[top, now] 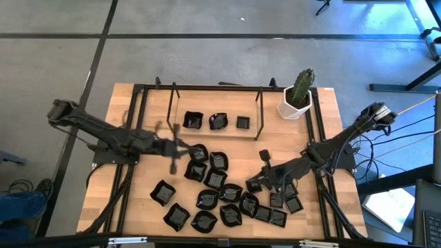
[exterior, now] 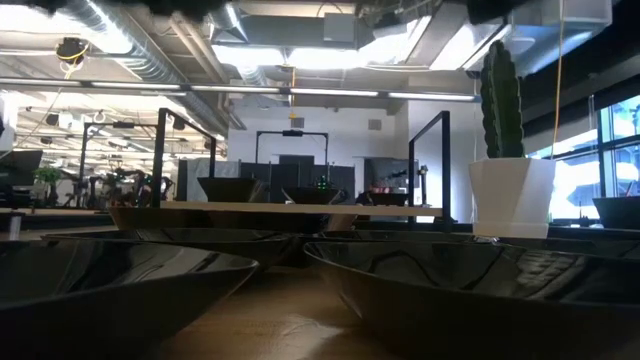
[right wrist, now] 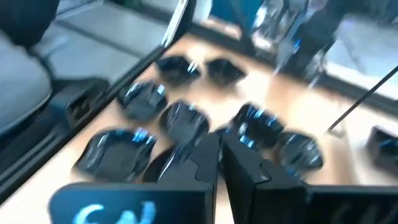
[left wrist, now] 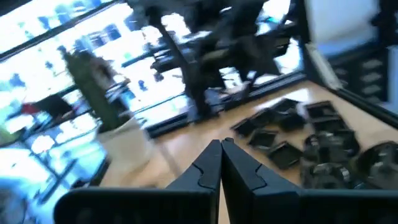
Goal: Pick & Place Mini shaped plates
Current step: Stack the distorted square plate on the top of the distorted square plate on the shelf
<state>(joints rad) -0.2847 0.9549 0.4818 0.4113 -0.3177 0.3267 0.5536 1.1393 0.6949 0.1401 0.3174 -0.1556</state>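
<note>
Progress was slight: three mini shaped plates (top: pixel 217 122) sat on the rack (top: pixel 260 114); most remained heaped on the table (top: pixel 131 103). Left gripper (top: pixel 174 146) and right gripper (top: pixel 256 184) had fingers together, empty.

The right tool (right wrist: pixel 217 149) hangs high over a cluster of mini shaped plates (right wrist: pixel 180 118) on the wooden worktop (right wrist: pixel 298 106), its two dark fingers (right wrist: pixel 202 155) nearly together with nothing between them. A black frame rail (right wrist: pixel 134 78) runs along the worktop's edge.

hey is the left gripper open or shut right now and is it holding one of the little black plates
Shut. In its wrist view the left gripper has both dark fingers pressed together, nothing between them. From above it hangs beside the glossy black mini plates.
</note>
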